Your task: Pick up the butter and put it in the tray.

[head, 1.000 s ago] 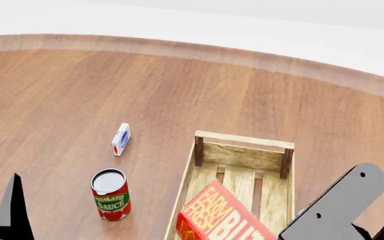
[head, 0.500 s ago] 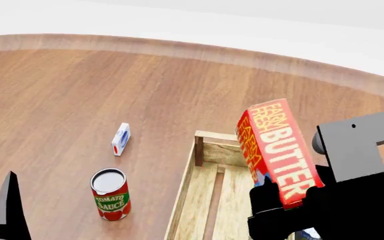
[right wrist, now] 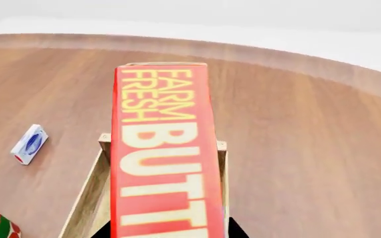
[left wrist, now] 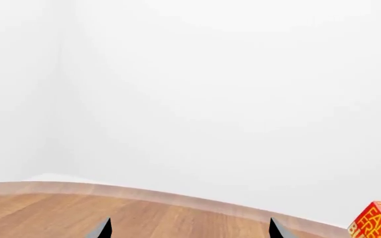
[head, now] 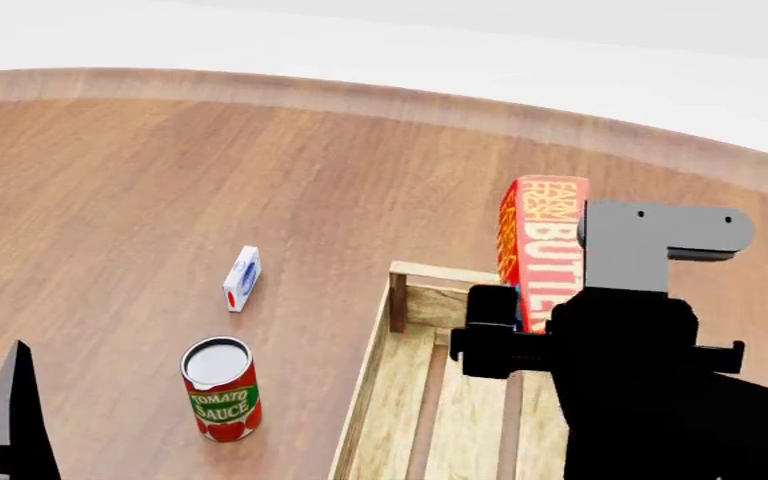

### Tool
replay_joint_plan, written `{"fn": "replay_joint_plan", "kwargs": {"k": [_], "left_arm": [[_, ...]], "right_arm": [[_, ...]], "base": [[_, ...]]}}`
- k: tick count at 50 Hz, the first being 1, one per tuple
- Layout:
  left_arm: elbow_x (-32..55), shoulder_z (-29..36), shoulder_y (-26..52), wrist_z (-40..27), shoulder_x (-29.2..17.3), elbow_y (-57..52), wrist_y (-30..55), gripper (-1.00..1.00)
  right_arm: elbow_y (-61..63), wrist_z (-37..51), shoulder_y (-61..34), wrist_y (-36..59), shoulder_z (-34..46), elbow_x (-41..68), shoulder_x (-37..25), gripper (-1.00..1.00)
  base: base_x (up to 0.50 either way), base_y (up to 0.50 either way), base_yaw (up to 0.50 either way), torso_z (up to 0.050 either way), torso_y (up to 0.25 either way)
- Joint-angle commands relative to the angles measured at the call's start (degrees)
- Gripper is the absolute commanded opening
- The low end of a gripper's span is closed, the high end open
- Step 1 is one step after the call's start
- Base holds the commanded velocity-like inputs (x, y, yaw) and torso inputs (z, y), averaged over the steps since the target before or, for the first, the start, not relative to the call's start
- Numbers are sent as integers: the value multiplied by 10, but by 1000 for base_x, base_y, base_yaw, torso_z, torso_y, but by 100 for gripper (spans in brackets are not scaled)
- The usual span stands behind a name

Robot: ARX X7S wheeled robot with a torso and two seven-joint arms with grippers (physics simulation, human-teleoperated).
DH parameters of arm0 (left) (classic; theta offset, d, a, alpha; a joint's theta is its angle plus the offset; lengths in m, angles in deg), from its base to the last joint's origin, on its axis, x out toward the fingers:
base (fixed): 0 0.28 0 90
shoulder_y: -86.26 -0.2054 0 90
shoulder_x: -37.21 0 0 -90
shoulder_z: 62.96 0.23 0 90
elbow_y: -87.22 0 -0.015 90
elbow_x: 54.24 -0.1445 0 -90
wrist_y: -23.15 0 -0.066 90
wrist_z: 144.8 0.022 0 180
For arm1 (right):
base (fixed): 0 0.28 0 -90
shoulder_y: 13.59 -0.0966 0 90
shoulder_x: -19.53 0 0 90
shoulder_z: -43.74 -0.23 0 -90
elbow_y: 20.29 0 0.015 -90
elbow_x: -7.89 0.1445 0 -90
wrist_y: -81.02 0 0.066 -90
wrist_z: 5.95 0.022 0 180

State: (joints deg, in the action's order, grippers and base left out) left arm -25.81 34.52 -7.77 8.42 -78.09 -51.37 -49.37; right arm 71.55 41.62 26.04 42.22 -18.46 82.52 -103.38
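The butter (head: 542,245), a red-orange box with yellow and white lettering, stands upright in the air over the far end of the tray (head: 392,392). My right gripper (right wrist: 167,233) is shut on the box's lower part, one finger on each side. In the right wrist view the butter (right wrist: 160,148) fills the middle, with the tray's far rail and left wall (right wrist: 85,198) below it. One corner of the butter (left wrist: 379,220) shows in the left wrist view. My left gripper (left wrist: 189,233) is open and holds nothing, low at the head view's left.
A tomato sauce can (head: 220,388) stands on the wooden table left of the tray. A small white-blue carton (head: 241,278) lies a little beyond the can. The table's curved far edge (head: 357,98) runs across the back.
The butter has gone from lying tilted low at the tray's near end to standing upright, higher and farther back. The right gripper rose with it. The left arm barely moved.
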Motion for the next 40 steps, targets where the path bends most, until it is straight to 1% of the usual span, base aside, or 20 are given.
{"fn": "replay_joint_plan", "kwargs": {"k": [1,5,9,14,24,27,31,37,39,40], "left_arm": [[0,3,0,-3,-2,-4,0,100],[2,2,1,-4,-3,-3,0,100],[-2,5,3,-5,-3,0,2,100],[7,-2,3,-9,-7,-3,5,100],[13,-3,1,-9,-7,-2,2,100],[16,-5,1,-10,-8,-3,0,100],[16,-6,0,-10,-8,-3,-2,100],[22,-10,0,-10,-10,-2,-5,100],[19,-15,-2,-11,-6,1,-14,100],[31,-20,-1,-8,-5,3,-19,100]], "right_arm": [[-86,30,-35,-45,2,-70,92,-100],[-133,16,-56,-50,17,-86,121,-100],[-215,-9,-84,-74,33,-116,160,-100],[-265,-2,-92,-105,22,-125,190,-100],[-307,33,-67,-143,4,-129,218,-100],[-327,47,-70,-136,7,-130,228,-100],[-353,43,-75,-136,9,-130,239,-100],[-365,43,-76,-138,8,-126,246,-100],[-368,46,-76,-128,-4,-108,249,-100],[-375,50,-80,-126,-1,-112,249,-100]], "base": [[0,0,0,0,0],[0,0,0,0,3],[0,0,0,0,0],[0,0,0,0,2],[0,0,0,0,2],[0,0,0,0,0],[0,0,0,0,3],[0,0,0,0,0],[0,0,0,0,5],[0,0,0,0,0]]}}
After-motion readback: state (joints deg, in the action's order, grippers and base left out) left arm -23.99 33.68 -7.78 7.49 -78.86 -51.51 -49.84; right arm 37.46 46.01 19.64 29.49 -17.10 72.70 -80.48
